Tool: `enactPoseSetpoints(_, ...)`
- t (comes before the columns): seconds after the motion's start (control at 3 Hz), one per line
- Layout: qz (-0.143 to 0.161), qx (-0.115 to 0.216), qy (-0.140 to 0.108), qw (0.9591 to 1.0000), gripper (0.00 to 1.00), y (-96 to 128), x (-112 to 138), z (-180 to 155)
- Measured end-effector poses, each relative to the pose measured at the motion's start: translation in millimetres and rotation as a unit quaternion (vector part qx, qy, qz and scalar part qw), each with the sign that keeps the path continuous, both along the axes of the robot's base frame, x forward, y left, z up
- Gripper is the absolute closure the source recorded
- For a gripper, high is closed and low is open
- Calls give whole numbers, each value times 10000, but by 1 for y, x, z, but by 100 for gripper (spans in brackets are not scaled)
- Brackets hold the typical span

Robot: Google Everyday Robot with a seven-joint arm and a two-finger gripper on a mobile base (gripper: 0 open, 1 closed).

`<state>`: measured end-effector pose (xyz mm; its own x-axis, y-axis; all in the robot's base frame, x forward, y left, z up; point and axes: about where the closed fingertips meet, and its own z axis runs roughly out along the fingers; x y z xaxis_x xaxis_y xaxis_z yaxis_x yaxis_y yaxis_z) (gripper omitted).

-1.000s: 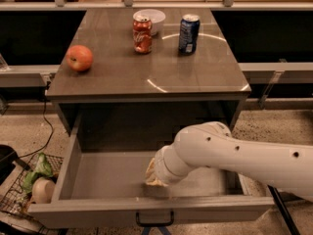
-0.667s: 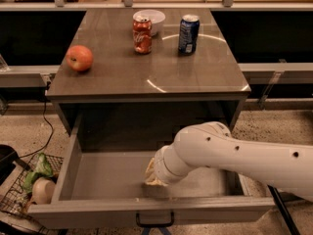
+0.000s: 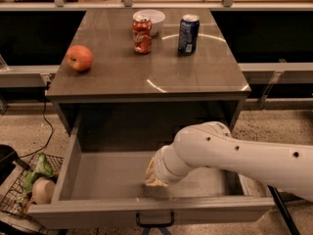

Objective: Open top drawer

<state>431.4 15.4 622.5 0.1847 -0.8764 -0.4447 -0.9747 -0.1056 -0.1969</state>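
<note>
Drawer first: the wide grey top drawer (image 3: 66,173), with its dark rectangular pull handle (image 3: 154,221), stands far out from under the brown desk (image 3: 146,77), toward the camera. My gripper (image 3: 155,174), on the white arm (image 3: 234,155), sits low inside the box, just behind the front panel and above the handle. Whether the jaws are apart or together I cannot tell. I judge any further pull runs straight away from the desk.

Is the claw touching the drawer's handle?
Apart. The camera view shows the claw inside the open top drawer, while the handle hangs bare on the front outside.
</note>
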Motion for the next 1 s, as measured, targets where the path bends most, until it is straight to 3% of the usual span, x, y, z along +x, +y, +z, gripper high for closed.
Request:
enactPoseSetpoints(0.33, 8, -4, -1, 10000, 8, 0, 0, 0)
enactPoseSetpoints(0.67, 14, -8, -2, 10000, 0, 1, -1, 0)
enactPoseSetpoints(1.0, 14, -8, -2, 10000, 0, 1, -1, 0)
